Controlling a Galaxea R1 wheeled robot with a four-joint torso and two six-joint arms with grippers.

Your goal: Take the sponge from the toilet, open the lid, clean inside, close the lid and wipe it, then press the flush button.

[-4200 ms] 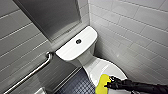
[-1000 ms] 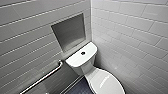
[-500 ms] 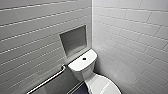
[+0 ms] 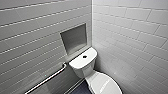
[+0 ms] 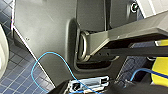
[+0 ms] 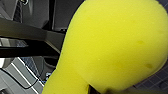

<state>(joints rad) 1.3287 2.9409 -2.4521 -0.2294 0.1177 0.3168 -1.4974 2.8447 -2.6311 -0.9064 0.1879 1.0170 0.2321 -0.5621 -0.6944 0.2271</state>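
— where is the sponge (image 6: 112,42)?
— clamped in your right gripper (image 6: 110,90), over blue floor tiles (image 6: 161,80); left gripper (image 5: 100,87), you cannot tell. the toilet (image 4: 86,73) stands in the corner, lid (image 4: 105,84) down, a grab bar (image 4: 47,78) beside the tank (image 4: 80,63).

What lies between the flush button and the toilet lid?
In the head view, nothing loose: only the bare white tank cover around the flush button, then the tank's front wall down to the lid.

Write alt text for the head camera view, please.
A white toilet, lid closed, stands in a corner of tiled walls, a dark flush button atop its tank. A flat metal wall panel sits above; a metal grab bar runs beside it.
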